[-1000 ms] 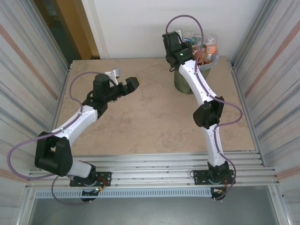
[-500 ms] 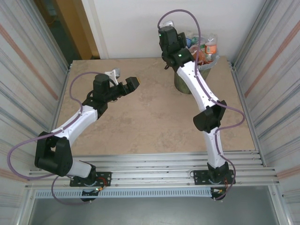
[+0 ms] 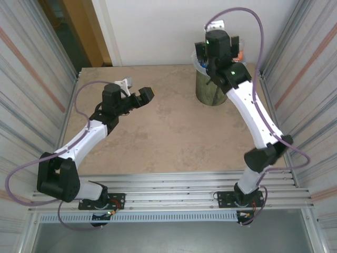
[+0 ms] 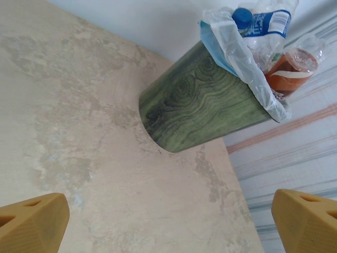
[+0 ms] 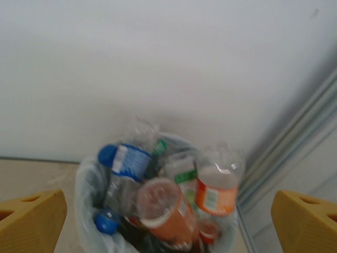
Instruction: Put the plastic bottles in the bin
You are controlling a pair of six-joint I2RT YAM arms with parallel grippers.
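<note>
The surface (image 3: 158,137) before me is a beige marbled slab, blotched grey-brown. Toward its far right corner the round dark green bin (image 3: 206,93) stands upright, base flat on it.

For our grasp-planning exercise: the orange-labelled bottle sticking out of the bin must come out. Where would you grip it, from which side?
Probably its clear upper end, from above: the orange-labelled bottle stands roughly upright above the bin rim, neighbours crowding its lower part.
</note>
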